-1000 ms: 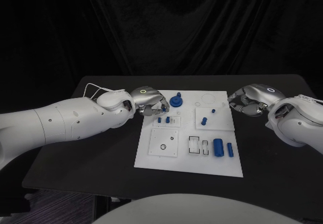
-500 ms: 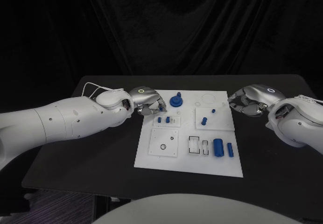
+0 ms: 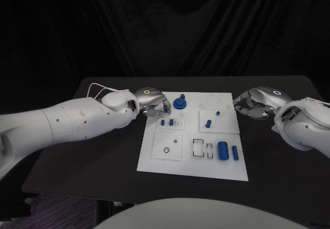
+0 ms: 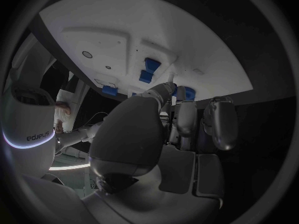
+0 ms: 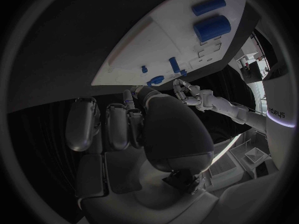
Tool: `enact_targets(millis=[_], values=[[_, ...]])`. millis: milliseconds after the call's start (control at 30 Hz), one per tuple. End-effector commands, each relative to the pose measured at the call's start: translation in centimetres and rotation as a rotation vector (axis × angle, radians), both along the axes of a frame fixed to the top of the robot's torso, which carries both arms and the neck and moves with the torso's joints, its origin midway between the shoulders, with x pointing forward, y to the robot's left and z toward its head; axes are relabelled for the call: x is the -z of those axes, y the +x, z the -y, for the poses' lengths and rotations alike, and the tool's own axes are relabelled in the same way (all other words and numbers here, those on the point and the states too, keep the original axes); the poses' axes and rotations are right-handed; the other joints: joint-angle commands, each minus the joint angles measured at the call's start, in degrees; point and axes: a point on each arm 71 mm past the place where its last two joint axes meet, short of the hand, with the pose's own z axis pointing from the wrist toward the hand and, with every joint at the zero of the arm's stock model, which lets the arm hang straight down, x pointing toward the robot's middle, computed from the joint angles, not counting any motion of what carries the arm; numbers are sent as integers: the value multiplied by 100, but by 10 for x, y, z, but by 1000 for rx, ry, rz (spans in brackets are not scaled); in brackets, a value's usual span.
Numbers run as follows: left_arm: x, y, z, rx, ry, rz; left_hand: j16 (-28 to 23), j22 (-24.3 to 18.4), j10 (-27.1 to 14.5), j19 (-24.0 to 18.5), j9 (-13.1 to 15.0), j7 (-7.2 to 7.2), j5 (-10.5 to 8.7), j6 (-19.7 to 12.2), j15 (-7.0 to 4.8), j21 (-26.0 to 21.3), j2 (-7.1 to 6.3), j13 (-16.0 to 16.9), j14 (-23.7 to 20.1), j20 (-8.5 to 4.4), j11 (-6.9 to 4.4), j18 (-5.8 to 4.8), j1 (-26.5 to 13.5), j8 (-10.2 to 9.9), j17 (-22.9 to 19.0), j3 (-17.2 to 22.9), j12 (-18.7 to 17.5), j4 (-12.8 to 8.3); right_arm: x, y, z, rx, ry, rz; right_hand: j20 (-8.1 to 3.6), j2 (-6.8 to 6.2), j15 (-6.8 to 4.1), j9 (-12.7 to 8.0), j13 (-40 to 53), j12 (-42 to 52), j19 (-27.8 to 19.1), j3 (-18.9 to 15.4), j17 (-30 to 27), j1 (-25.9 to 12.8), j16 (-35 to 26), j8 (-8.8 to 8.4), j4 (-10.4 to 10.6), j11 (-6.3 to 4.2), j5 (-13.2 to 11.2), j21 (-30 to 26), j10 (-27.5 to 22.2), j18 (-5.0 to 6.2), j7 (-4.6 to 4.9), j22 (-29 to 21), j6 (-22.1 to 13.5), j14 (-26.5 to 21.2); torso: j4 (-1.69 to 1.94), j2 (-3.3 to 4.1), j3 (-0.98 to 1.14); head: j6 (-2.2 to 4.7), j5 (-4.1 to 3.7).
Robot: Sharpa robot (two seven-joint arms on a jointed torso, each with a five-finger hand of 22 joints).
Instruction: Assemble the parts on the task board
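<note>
The white task board lies in the middle of the black table, between the two hands. The left hand hangs over the board's far left corner with its fingers curled downward and close together; whether anything is pinched between them cannot be told, though the left wrist view shows a small blue part at the fingertips, with blue parts on the board just past them. Just beside those fingers, toward the board's middle, stands a blue knobbed part on a round base, and just below the fingertips two short blue pegs stand in a small raised plate. The right hand hovers over the bare table just off the board's far right edge, its fingers bent inward toward the palm with nothing seen in them. Nearest those fingers, on the board, are a small blue stud and a blue upright peg on a square plate. Well away from both hands, on the near part of the board, lie a thick blue cylinder and a thinner blue rod side by side, next to two rectangular slots, and a square plate with a round hole sits on the left near side
</note>
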Motion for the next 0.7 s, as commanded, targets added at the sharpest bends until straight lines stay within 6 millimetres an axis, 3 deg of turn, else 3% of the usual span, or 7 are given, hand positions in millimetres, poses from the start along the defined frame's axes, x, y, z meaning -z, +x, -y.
enact_targets(millis=[33, 700], values=[[-1, 2, 4, 1, -3, 7, -15, 1015, 61, 6, -5, -7, -31, 6, 8, 0, 2, -14, 24, -15, -12, -63, -32, -29, -3, 8, -25, 28, 2, 0, 0, 1, -7, -9, 1, 8, 5, -9, 733, -12, 13, 34, 264, -53, -38, -25, 12, 7, 17, -20, -32, -22, -12, 999, 24, 332, -1, -1, 1, -1, 4], [4, 6, 16, 5, 16, -17, 57, 1046, 144, 80, -37, -45, -39, -79, 36, 95, -19, -65, 115, -18, 32, -85, -29, -108, 98, 17, -84, 16, 2, 0, 0, 2, -9, -14, 1, 8, 5, -9, 733, -12, 13, 34, 264, -53, -38, -25, 12, 7, 17, -20, -32, -22, -12, 999, 24, 332, 0, 6, -2, -1, -7]])
